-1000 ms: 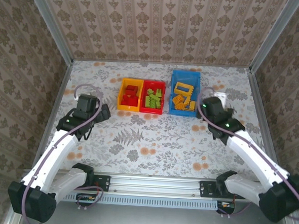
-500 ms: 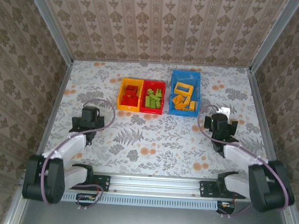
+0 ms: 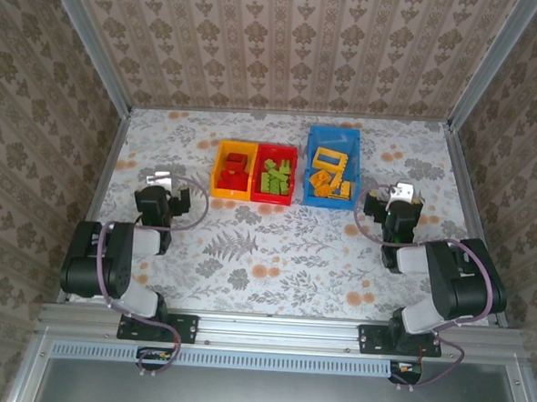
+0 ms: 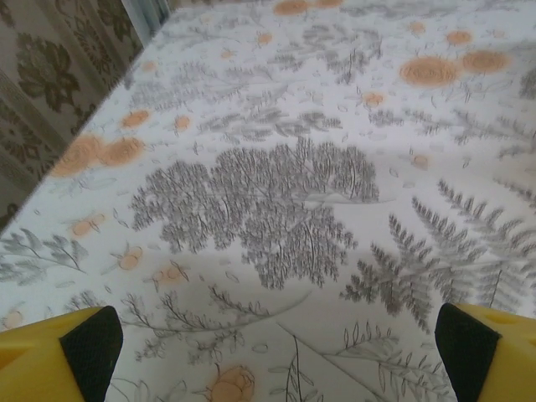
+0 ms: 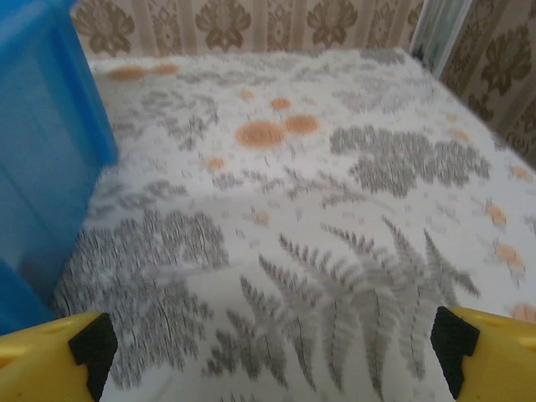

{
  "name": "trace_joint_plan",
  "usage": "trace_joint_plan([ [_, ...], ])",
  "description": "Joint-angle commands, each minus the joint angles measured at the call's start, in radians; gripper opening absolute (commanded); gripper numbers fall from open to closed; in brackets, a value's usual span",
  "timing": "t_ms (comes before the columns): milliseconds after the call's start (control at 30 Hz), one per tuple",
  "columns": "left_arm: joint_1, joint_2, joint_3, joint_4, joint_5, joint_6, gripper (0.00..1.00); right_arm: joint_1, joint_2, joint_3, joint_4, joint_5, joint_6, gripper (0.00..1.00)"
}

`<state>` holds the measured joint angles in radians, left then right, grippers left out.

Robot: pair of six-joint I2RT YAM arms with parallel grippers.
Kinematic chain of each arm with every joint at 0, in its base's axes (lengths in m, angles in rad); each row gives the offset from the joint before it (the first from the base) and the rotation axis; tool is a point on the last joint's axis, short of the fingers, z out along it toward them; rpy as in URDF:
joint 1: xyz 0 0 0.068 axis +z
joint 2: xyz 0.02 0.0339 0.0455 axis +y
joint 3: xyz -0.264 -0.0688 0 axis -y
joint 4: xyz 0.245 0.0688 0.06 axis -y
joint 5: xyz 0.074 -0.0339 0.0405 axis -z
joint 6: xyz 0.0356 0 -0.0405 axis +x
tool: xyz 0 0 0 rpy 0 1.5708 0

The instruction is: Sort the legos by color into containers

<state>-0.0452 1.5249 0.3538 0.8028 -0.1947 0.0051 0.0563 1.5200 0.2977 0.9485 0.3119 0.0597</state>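
Note:
Three containers stand in a row at the back of the table. The orange-yellow bin (image 3: 219, 173) holds red legos (image 3: 235, 166). Lime green legos (image 3: 275, 178) lie in the red bin (image 3: 273, 199). Orange-yellow legos (image 3: 329, 179) fill the blue bin (image 3: 334, 132), whose wall (image 5: 42, 151) rises at the left of the right wrist view. My left gripper (image 3: 169, 186) (image 4: 280, 356) hangs open over bare cloth, left of the bins. To the right of the blue bin, my right gripper (image 3: 398, 198) (image 5: 272, 356) is open too, with nothing between its fingers.
The table (image 3: 275, 247) is covered in a floral cloth and boxed in by patterned walls with metal posts (image 3: 120, 92). Both arms are folded back near their bases (image 3: 110, 264) (image 3: 455, 276).
Both arms have come down beside the bins and folded toward their bases. The grippers stayed open and the bins' contents have not moved.

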Motion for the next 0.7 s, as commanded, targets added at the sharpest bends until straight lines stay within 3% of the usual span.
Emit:
trace_joint_plan([
  [0,0.001,0.024,0.032,0.117,0.010,0.026,1.00,-0.036,0.005,-0.045,0.183,-0.044,0.049,1.00],
  [200,0.007,0.014,0.034,0.092,0.019,0.012,1.00,-0.024,0.009,0.066,-0.012,-0.044,0.030,1.00],
  [667,0.005,0.010,0.031,0.088,0.017,0.013,1.00,-0.015,0.015,0.075,-0.021,-0.045,0.017,1.00],
])
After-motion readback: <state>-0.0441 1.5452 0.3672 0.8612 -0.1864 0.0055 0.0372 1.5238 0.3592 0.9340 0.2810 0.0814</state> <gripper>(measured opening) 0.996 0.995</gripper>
